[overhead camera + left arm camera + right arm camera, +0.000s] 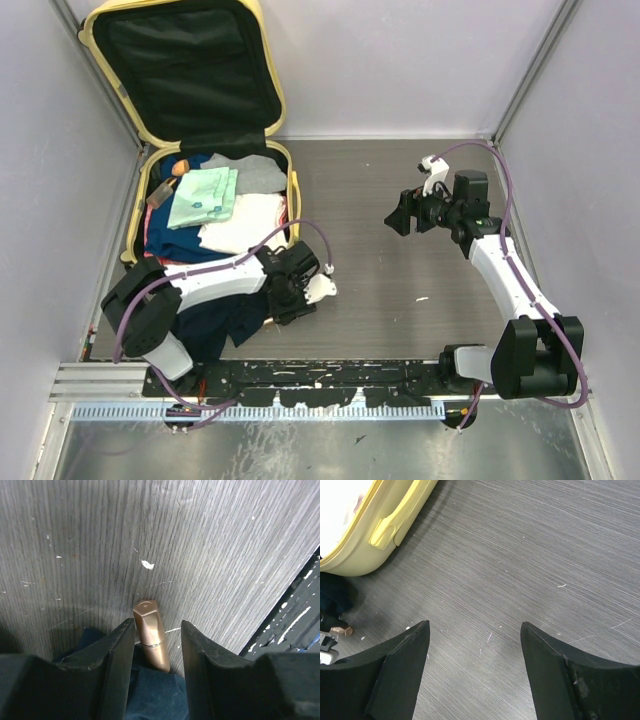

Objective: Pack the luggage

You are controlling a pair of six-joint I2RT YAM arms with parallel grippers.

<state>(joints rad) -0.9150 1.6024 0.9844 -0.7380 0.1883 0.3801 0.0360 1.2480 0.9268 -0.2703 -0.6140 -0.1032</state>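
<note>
The luggage (pixel 283 190), a pale-yellow hard-shell suitcase, lies open at the back left with its black-lined lid (pixel 180 70) raised. Its shell and yellow handle (pixel 387 530) also show in the right wrist view. Folded clothes fill its base. My left gripper (pixel 290 298) is low over the table in front of it. A bronze lipstick tube (pixel 151 635) lies between the fingers (pixel 120 650), against the left one, with a gap to the right one. My right gripper (pixel 475 626) hovers open and empty over bare table at the right.
A dark blue garment (pixel 215 322) lies on the table under the left arm, and its edge (pixel 155 695) reaches under the tube. In the suitcase lie a mint-green cloth (pixel 205 197), a white one (pixel 245 222) and a grey one (pixel 255 172). Walls enclose the table; a metal rail (pixel 300 385) runs along its near edge.
</note>
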